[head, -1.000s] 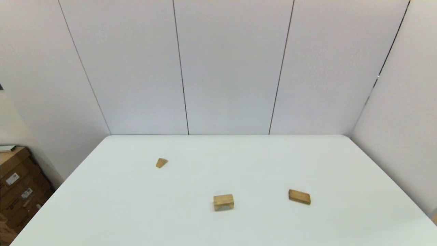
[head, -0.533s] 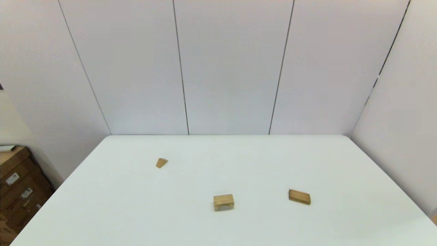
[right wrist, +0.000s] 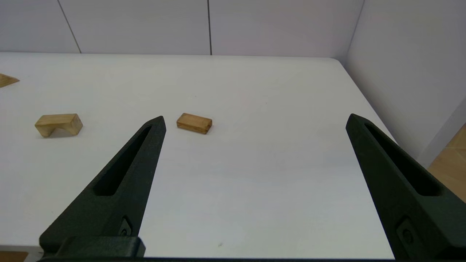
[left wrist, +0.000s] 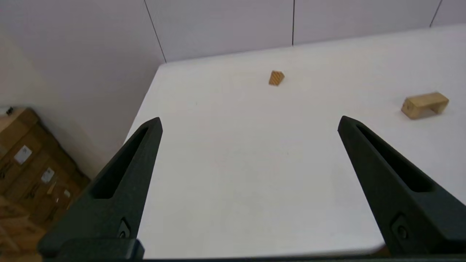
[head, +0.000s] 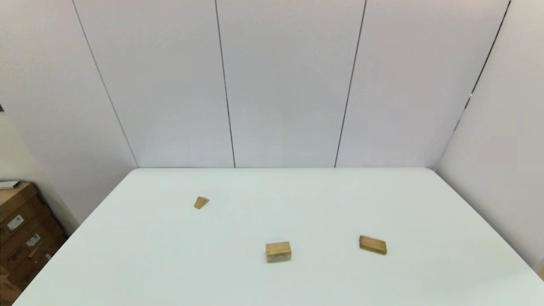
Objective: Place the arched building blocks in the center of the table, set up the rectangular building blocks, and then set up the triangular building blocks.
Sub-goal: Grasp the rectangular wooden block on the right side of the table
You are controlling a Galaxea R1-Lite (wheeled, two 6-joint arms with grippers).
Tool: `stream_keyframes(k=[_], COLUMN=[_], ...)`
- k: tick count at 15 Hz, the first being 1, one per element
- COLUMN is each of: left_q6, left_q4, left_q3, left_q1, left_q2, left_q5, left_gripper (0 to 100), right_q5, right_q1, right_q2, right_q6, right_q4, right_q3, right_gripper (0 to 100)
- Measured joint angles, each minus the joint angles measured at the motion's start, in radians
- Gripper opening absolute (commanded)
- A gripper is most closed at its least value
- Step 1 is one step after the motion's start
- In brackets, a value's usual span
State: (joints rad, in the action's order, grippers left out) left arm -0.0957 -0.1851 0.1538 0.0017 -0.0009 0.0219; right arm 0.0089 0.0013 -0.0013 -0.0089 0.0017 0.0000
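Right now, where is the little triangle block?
In the head view, the triangular block lies on the table, on the robot's left and farther back, apart from the arched block near the middle.

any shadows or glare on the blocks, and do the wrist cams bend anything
Head view: even, soft light, no glare on the table; only a faint shadow inside the arched block. Right wrist view: a small soft shadow under the arch and beside the rectangular block. Left wrist view: the triangular block casts almost none; the table's edges splay outward, a wide-angle look.
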Motion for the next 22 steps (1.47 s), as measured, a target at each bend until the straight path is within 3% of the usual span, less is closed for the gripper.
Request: stream_keyframes(k=[3, 7, 22], left_q6=[-0.014, -0.007, 0.0], left_q4=[0.243, 0.177, 0.174], left_q3=[-0.127, -0.152, -0.154], left_q1=[0.0, 0.0, 0.0], left_q2=[0.0, 0.0, 0.0], left_q5=[0.004, 0.001, 0.001], left_gripper=[100, 100, 100], right_q5=[0.0, 0.0, 0.0], right_q1=[0.0, 0.0, 0.0], right_q2=[0.0, 0.0, 0.0], right_q6=[0.0, 0.0, -0.004], right_q4=[0.0, 0.0, 0.001], right_q3=[0.0, 0.0, 0.0], right_gripper=[100, 100, 100])
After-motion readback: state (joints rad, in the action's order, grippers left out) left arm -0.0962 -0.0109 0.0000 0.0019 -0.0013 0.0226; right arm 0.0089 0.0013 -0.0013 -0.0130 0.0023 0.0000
